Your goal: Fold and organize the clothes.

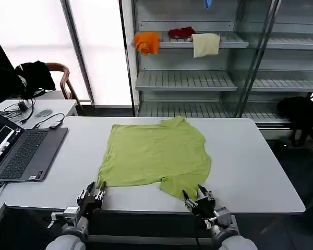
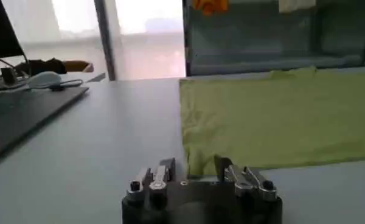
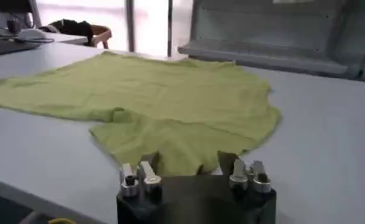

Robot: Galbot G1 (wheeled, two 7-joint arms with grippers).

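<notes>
Both claws sit at the table's near edge, spread: left gripper (image 1: 95,194) at the T-shirt's (image 1: 155,154) near left corner, right gripper (image 1: 201,198) at its near sleeve. The shirt lies mid-table (image 1: 250,166); laptop (image 1: 21,153) left. No writing is readable. Shelves (image 1: 185,80) behind hold cloths.

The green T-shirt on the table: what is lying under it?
The green T-shirt lies spread flat on the white table, which shows all around it. Whatever might be beneath the cloth is covered; no bulge suggests anything there.
</notes>
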